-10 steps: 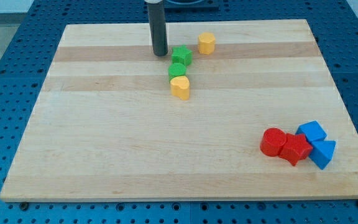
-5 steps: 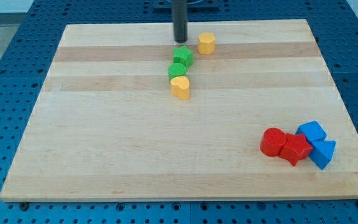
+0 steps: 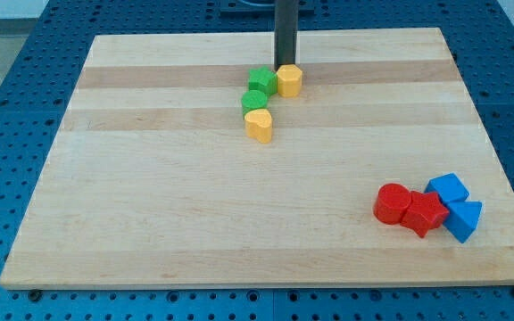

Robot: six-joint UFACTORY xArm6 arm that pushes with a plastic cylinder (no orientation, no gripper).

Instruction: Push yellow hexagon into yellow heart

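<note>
Camera view: pale wooden board [image 3: 150, 205], planked grain with lighter and darker stripes, smooth finish, set on blue perforated base [image 3: 7, 107]. Dark matte rod dropping from view's top, my tip [image 3: 286, 66] right at top edge of yellow hexagon [image 3: 289, 80], apparently touching. No claw on this rig, so nothing to open or close and nothing held; contact by pushing only.

Progress judged partial: yellow hexagon now touching green block [image 3: 261, 81] on its left, yet apart from yellow heart [image 3: 259, 125], which sits lower with second green block [image 3: 254, 101] just above it. Remaining: drive hexagon down and slightly left until meeting heart; green pair crowds that path.

Blocks small, chunky, matte, looking like painted wood or plastic; upper green roughly star-like, lower green rounded. Cluster near bottom right, well apart: red cylinder [image 3: 389, 202], red star-like block [image 3: 425, 213], two blue blocks [image 3: 449, 188] [image 3: 464, 218], lower one triangular.
</note>
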